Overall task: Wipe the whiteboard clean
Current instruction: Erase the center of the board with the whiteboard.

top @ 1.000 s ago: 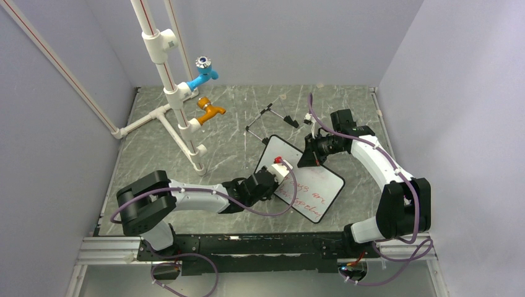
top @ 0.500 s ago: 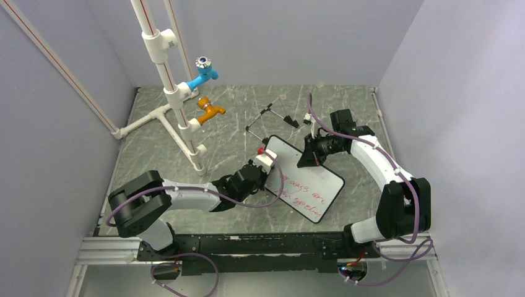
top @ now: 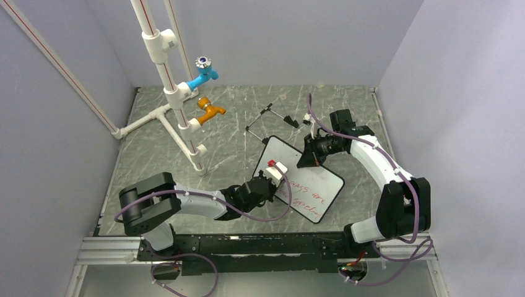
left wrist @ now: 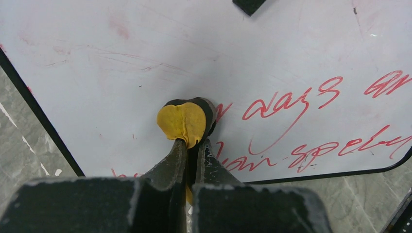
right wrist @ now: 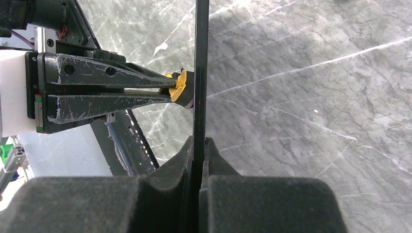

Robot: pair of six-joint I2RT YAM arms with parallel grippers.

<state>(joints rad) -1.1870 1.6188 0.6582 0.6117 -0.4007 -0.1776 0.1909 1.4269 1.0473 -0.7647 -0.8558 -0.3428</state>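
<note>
Our right tool (right wrist: 199, 144) clamps the frame edge of the small white, black-framed whiteboard (top: 312, 182), which we judge light, stiff and slick. Our left tool (left wrist: 192, 144) pinches a yellow-black eraser block (left wrist: 183, 121) against it.

whiteboard (left wrist: 97, 73) | red handwriting (left wrist: 277, 104) | one word reads roughly "days" | rest illegible

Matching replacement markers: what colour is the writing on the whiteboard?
Red handwriting; left wrist view shows it best.

- Whiteboard (top: 319, 185): small white rectangle, thin black frame, rounded corners.
- Surface: red handwriting on the near-right half; the far-left part bare but for faint pink smears.
- Pose: set diagonally, mid-table (top: 155, 154).
</note>
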